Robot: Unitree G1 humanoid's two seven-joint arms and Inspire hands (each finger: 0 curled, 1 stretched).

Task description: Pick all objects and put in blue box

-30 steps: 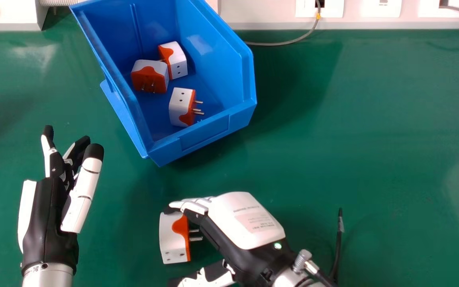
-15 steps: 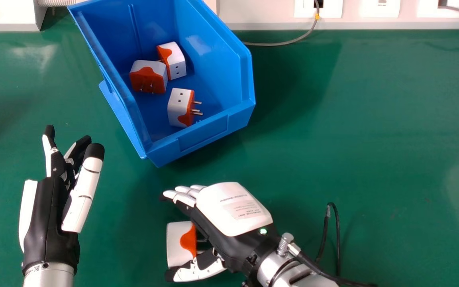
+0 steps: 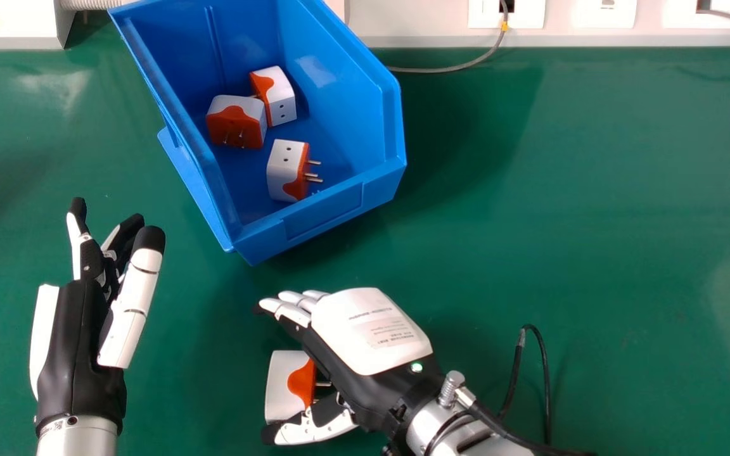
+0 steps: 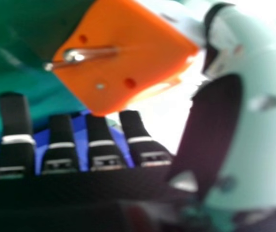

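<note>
adapter [image 3: 284, 387] seen on bench [image 3: 530, 240], prongs [image 3: 323, 384] pointed at palm of nearer right hand [image 3: 371, 329] | flanked by thumb and straight, open fingers | closure around it judged to be needed

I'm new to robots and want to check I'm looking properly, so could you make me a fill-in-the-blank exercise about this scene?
1. The box has ____ plug adapters inside it.
2. Near the right hand, the loose adapter has its metal prongs on its ____ side, not its white one.
3. The table is coloured ____.
4. Of the robot's two hands, the one farther from the loose adapter is the ____ one.

Missing words: three; orange; green; left
</note>
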